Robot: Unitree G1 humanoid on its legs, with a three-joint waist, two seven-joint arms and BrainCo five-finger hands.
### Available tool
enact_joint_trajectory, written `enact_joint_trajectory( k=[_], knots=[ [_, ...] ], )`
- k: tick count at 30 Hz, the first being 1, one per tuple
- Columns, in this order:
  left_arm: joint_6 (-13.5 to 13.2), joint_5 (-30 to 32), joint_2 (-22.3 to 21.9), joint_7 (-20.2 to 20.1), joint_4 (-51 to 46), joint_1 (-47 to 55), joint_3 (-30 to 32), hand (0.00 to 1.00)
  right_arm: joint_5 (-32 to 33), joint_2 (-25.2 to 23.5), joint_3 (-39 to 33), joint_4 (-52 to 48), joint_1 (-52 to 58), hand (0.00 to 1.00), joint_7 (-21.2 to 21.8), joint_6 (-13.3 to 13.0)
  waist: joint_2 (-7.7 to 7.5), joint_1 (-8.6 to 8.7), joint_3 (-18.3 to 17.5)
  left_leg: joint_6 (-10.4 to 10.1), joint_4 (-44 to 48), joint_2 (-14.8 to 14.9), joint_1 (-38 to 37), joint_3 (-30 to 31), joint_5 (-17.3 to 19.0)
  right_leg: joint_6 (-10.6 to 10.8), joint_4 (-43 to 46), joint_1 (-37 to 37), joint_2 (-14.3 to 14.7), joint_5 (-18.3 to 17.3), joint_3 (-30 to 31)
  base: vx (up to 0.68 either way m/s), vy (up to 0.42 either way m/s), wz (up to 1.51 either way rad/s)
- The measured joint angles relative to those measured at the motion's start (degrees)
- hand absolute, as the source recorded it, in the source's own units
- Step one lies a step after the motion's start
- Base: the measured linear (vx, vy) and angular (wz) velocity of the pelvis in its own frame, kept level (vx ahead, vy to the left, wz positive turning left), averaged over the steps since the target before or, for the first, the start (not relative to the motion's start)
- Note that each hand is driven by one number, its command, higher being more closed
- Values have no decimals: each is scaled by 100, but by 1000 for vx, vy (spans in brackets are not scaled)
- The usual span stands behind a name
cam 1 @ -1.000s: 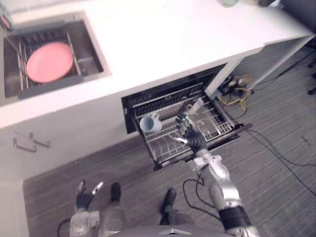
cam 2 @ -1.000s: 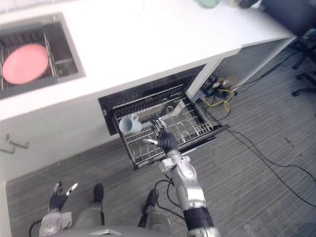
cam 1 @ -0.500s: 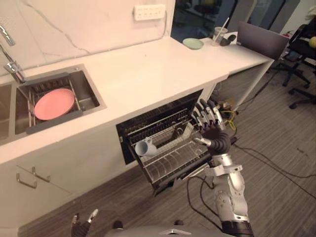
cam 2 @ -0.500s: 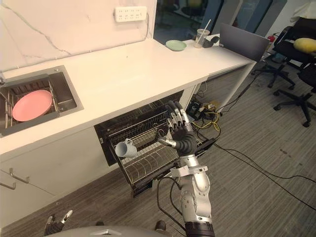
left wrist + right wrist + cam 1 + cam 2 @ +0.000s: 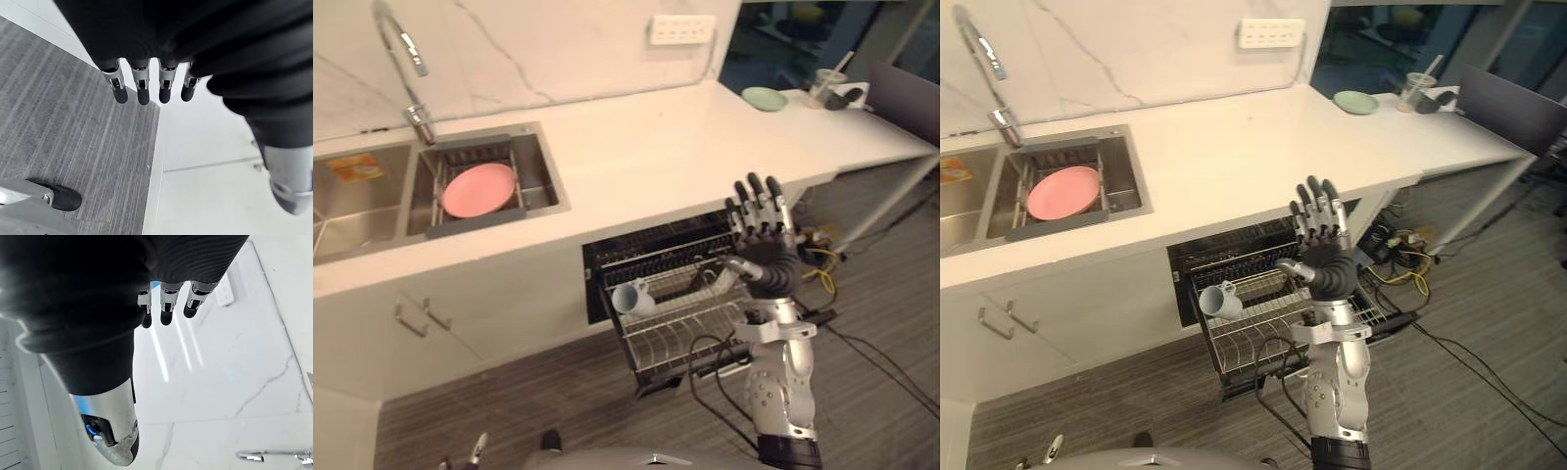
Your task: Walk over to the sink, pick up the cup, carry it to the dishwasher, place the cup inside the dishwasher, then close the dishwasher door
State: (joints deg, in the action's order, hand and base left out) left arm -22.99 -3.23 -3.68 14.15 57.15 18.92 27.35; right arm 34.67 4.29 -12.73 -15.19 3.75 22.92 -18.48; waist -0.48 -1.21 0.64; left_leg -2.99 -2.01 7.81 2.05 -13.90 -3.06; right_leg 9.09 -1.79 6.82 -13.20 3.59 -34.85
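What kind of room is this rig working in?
A kitchen, most likely. A sink with a faucet is set into a long white counter. Under the counter, a dishwasher stands open with its rack pulled out and a cup in it.

Pale blue cup lies sideways in pulled-out dishwasher rack.

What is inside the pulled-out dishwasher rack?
A pale cup lies at the left end of the rack. The raised, open right hand covers part of the right end, so what is there cannot be seen.
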Motion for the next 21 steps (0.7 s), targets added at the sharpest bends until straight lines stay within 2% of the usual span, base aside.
enact_joint_trajectory(
  k=[1, 2, 5, 6, 7, 8, 9, 10, 11, 12, 13, 15, 16, 19, 21],
  knots=[
    [-22, 7, -11, -2, 0, 25, -18, 0, 37, 78, -138, 35, -2, 0, -12, -34, 20, -19, 2, -143, -3, -20, -35, 1, -90, 47, 70, 64, -60, -34, -70, 63, 136, 91],
    [-35, 42, -17, 0, 0, 59, -51, 0, 124, 152, -303, 68, -1, 0, -50, -61, 16, -29, 1, -150, -130, -193, -155, 122, -146, 69, 170, 179, -231, -47, -158, 81, 242, 67],
    [-62, 309, 1, -73, -3, 39, -202, 0, 94, 126, -426, 68, 1, 0, -134, -268, 34, -3, 28, 55, -284, -562, -240, 321, -132, 67, 698, 148, -679, -45, -171, 53, 228, 50],
    [-54, 370, 38, -133, -4, 6, -343, 0, 83, 98, -426, 69, 1, 0, -241, -288, 76, -21, 52, 143, -284, -673, -264, 307, -100, 16, 1218, -26, -944, -28, -95, 33, 239, 37],
    [-13, 410, 51, -204, -4, -38, -447, 0, 39, 74, -413, 69, 9, 0, -311, -296, 160, -19, 97, 247, -285, -750, -342, 299, -74, -273, 1805, -184, -1185, 56, -19, 32, 237, 33],
    [19, 422, 72, -223, -6, -52, -521, 0, -6, 70, -409, 69, 22, 0, -357, -296, 188, -13, 100, 283, -285, -776, -370, 301, -55, -577, 2105, -289, -1291, 107, -5, 35, 225, 35],
    [64, 494, 148, -251, -5, -72, -616, 0, -40, 66, -350, 91, 34, 0, -414, -297, 208, 9, 116, 336, -285, -789, -404, 338, -25, -1078, 2557, -511, -1354, 68, 305, 29, 183, 41],
    [122, 578, 275, -250, -2, -97, -718, 0, -129, 8, -252, 90, 64, 0, -464, -298, 184, 84, 161, 368, -286, -780, -353, 507, -18, -768, 2756, -679, -1038, -346, 891, 29, 141, 55],
    [155, 594, 385, -251, -2, -133, -745, 0, -160, -32, -214, 69, 96, 0, -481, -304, 148, 152, 149, 392, -286, -767, -303, 624, -29, -610, 2737, -694, -758, -579, 1161, 21, 47, 85],
    [181, 647, 598, -263, -7, -201, -747, 0, -281, -115, -158, -5, 185, 0, -523, -318, -65, 271, 184, 420, -286, -743, -208, 719, -48, -415, 2572, -714, -171, -999, 1631, 40, -38, 90],
    [205, 730, 752, -297, 18, -216, -727, 0, -309, -158, -133, -100, 302, 0, -608, -320, -283, 313, 193, 437, -286, -749, -163, 745, -70, -372, 2205, -695, 337, -1212, 1913, 47, -66, 75],
    [264, 843, 757, -315, 141, -216, -747, 0, -289, -132, -176, -252, 376, 0, -647, -344, -368, 259, 178, 412, -285, -786, -97, 736, -105, -527, 1553, -602, 743, -1272, 2036, 62, -67, 8],
    [263, 855, 674, -312, 202, -156, -762, 0, -223, -139, -210, -296, 404, 0, -644, -402, -364, 283, 181, 412, -285, -842, -83, 732, -123, -581, 1247, -477, 787, -1248, 2173, 62, -36, -12],
    [256, 852, 656, -278, 190, -149, -768, 0, -3, -138, -260, -315, 426, 0, -632, -409, -342, 323, 189, 371, -283, -880, -90, 735, -154, -583, 1068, -400, 808, -1249, 2408, 72, -25, 0],
    [220, 854, 481, -285, 165, -216, -693, 0, 108, -159, -306, -532, 570, 0, -560, -408, -167, 329, 184, 417, -285, -878, -99, 732, -172, -584, 1061, -387, 803, -1249, 2472, 38, -22, -1]
  ],
)
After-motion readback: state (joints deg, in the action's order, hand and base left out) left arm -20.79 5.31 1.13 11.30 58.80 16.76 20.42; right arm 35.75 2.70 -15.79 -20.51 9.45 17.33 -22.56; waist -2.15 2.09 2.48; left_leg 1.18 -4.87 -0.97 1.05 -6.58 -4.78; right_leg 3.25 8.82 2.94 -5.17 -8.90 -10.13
